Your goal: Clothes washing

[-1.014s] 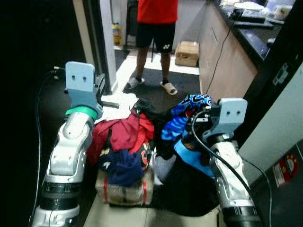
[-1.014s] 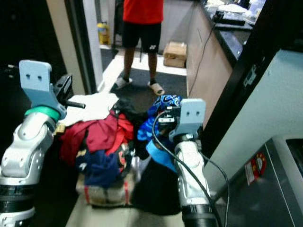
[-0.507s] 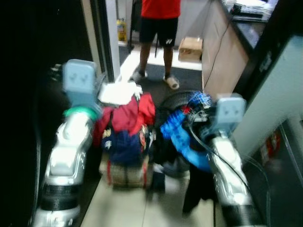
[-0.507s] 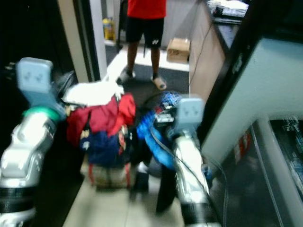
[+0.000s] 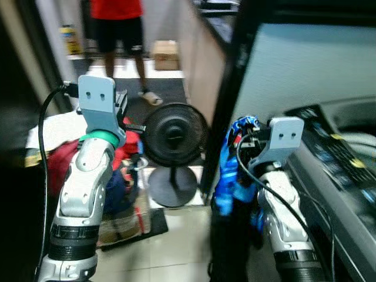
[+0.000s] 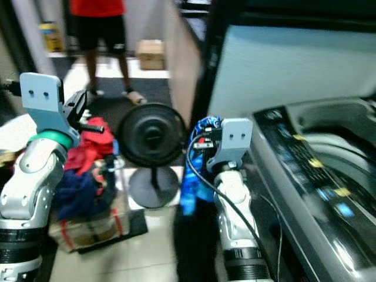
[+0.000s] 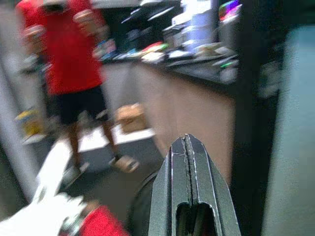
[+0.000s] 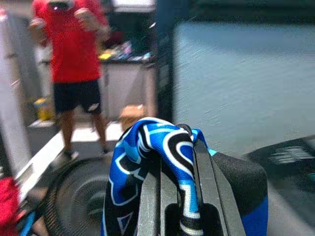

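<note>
Tiled floor (image 5: 176, 235) runs beside a washing machine (image 6: 311, 170), a person in red (image 5: 117, 23) standing beyond. Black floor fan (image 5: 173, 138) stands by the heaped laundry basket (image 6: 88, 194). Right gripper (image 8: 177, 147) clamps a blue patterned garment (image 5: 232, 170), seemingly just beside the machine's front edge; left gripper (image 7: 186, 147) is closed, empty.

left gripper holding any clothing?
No. In the left wrist view the left gripper has its two black fingers pressed together with nothing between them, while the right gripper carries the blue patterned garment.
</note>
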Available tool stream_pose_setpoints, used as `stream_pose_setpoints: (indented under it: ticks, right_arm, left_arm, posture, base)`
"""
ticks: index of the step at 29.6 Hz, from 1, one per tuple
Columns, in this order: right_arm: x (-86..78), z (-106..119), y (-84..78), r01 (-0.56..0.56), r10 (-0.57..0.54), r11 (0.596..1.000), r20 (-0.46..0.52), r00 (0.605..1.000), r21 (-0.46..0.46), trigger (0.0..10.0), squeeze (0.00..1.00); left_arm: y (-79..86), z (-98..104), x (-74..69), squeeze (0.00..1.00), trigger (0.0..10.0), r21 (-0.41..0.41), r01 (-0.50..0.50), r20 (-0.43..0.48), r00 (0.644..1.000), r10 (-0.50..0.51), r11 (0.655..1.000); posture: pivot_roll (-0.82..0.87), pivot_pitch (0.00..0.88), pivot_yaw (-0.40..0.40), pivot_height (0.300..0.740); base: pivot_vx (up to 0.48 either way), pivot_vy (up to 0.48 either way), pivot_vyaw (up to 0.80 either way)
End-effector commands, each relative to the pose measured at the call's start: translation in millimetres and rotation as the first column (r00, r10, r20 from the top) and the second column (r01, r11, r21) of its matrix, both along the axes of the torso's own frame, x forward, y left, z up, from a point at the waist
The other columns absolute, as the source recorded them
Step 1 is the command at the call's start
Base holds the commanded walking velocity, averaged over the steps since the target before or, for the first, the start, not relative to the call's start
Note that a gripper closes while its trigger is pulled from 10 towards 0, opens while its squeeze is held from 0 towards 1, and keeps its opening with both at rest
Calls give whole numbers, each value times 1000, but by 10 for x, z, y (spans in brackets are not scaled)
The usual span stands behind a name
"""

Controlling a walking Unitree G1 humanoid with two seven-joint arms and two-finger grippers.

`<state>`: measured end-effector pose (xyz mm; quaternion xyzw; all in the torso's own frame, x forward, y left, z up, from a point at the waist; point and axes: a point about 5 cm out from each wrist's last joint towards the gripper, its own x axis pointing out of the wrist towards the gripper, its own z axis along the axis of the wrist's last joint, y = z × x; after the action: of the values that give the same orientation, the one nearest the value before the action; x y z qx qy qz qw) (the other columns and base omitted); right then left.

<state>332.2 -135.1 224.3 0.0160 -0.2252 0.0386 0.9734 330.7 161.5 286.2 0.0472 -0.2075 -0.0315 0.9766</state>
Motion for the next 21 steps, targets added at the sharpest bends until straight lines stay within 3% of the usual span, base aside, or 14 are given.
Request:
stream_pose_setpoints:
  ticks: [1,2,5,6,8,11,18,21]
  right_arm:
    - [-30,219,34,-39,37,999,78,996,27,10000,0]
    - [-30,219,34,-39,37,999,78,996,27,10000,0]
    - [-88,539,126,-132,116,988,190,975,76,10000,0]
    - [-88,539,126,-132,116,988,190,975,76,10000,0]
    - [-135,715,162,-193,159,975,253,954,114,10000,0]
    - [-151,765,177,-225,183,965,271,945,135,10000,0]
    - [-211,797,226,-281,233,950,290,928,136,10000,0]
    - [-271,906,172,-220,181,972,332,926,84,10000,0]
  left_arm:
    - [-52,232,-65,0,10000,45,41,94,995,-46,998]
    - [-52,232,-65,0,10000,45,41,94,995,-46,998]
    - [-58,641,-184,0,10000,81,82,245,964,-100,993]
    - [-58,641,-184,0,10000,81,82,245,964,-100,993]
    - [2,881,-257,0,10000,86,74,327,940,-98,994]
    - [49,995,-298,0,10000,80,68,368,925,-93,994]
    - [113,1042,-313,0,10000,68,46,378,923,-68,997]
    - [61,914,-286,0,10000,48,56,339,938,-68,997]
  posture:
    - [40,0,12,740]
    - [40,0,12,740]
    - [46,0,15,740]
    - [46,0,15,740]
    - [49,0,14,740]
    - [54,0,12,740]
    - [62,0,10,740]
    - [65,0,7,740]
  base:
    - [0,0,-800]
    - [0,0,-800]
    - [0,0,-800]
    - [0,0,-800]
    - [0,0,-800]
    - [0,0,-800]
    - [0,0,-800]
    - [0,0,-800]
